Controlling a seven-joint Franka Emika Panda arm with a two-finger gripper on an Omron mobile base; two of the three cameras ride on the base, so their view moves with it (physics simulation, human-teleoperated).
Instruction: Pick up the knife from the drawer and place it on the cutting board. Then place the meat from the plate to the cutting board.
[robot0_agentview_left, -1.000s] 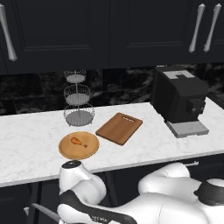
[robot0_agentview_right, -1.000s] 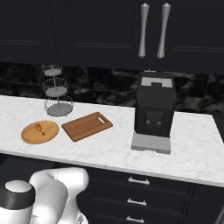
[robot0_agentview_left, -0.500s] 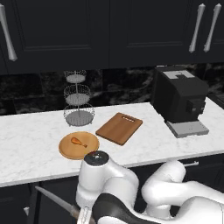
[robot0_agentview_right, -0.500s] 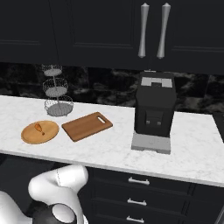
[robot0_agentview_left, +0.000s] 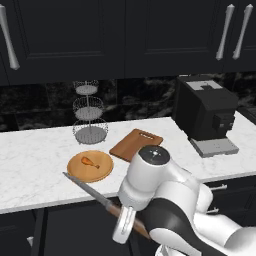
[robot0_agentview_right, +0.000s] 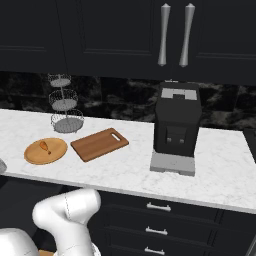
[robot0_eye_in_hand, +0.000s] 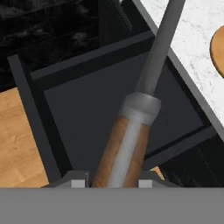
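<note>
My gripper (robot0_agentview_left: 124, 224) is shut on the brown handle of the knife (robot0_agentview_left: 100, 197), held in front of the counter edge. The grey blade slants up-left and its tip overlaps the counter near the plate (robot0_agentview_left: 80, 172). In the hand view the knife (robot0_eye_in_hand: 124, 144) runs up from between my fingertips (robot0_eye_in_hand: 78, 182), above the open dark drawer (robot0_eye_in_hand: 87, 105). The meat (robot0_agentview_left: 90, 161) lies on the round plate (robot0_agentview_right: 35, 155). The cutting board (robot0_agentview_left: 136, 145) lies bare to the plate's right, slot handle toward the wall. From the right base view the meat (robot0_agentview_right: 45, 146) and board (robot0_agentview_right: 100, 144) show too.
A wire tiered basket (robot0_agentview_left: 89, 115) stands behind the plate. A black coffee machine (robot0_agentview_left: 205, 115) sits at the right of the marble counter (robot0_agentview_left: 35, 165). Black cabinet doors hang above. Closed drawers with silver handles (robot0_agentview_right: 157, 206) sit under the counter at the right.
The arm has risen from low in front of the cabinets, lifting the knife out of the drawer up to counter-edge height. Nothing on the counter has moved.
</note>
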